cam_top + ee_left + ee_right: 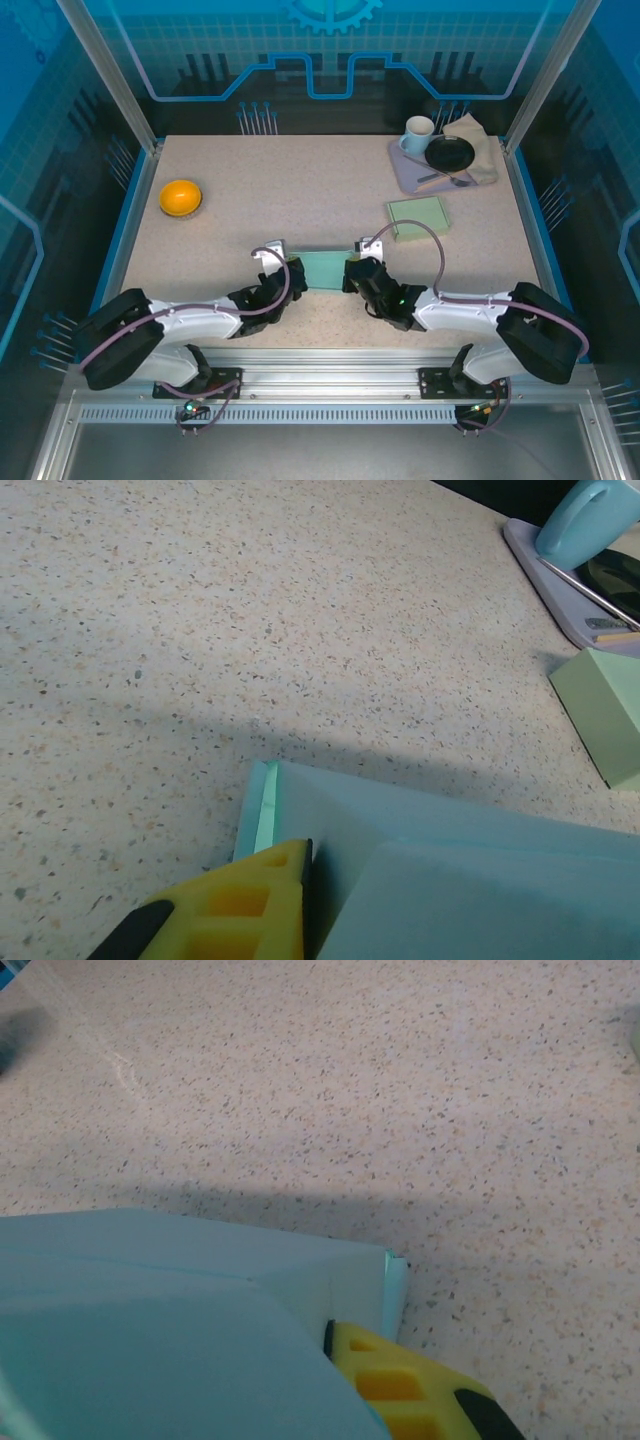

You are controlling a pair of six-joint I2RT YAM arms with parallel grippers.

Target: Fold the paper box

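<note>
I hold the pale teal flat paper box [322, 268] near-centre on the speckled worktop [300, 190]; left jaws and right jaws clamp almost shut on opposite edges, bracing it for folding.

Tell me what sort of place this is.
Probably a robot test cell, not a home: a speckled table fenced by metal posts and clear panels, with staged props like an orange bowl and mug.
</note>
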